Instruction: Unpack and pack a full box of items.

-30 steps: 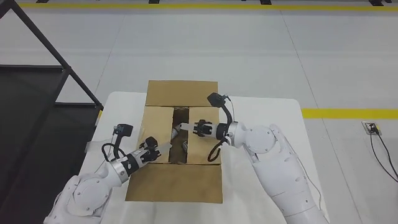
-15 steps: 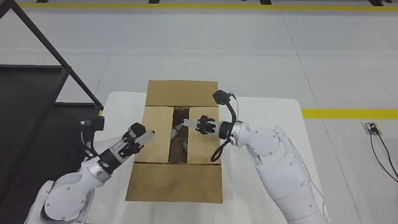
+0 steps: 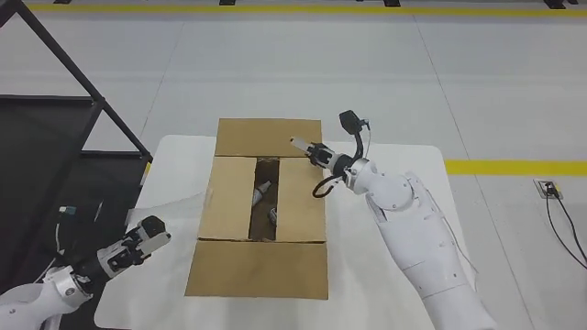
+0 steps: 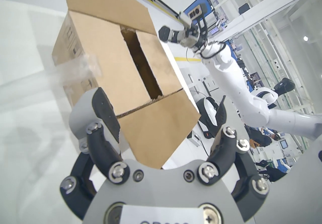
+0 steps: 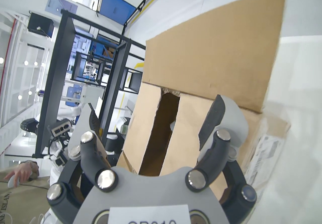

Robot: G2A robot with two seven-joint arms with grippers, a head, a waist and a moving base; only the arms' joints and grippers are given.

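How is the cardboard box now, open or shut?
Partly open. The cardboard box has its far flap and near flap spread outward; two inner flaps lie over the top, with a gap between them where items show.

Box [image 3: 229, 197]: inner flaps cover most of the interior; the items [image 3: 260, 192] seen through the narrow slot are too small to identify. Left arm [image 3: 55, 286]: cut off by the top view's lower-left edge. Clear wrapping [image 4: 79, 66] beside the box wall, left wrist view: blurred, its outline and contents indistinct.
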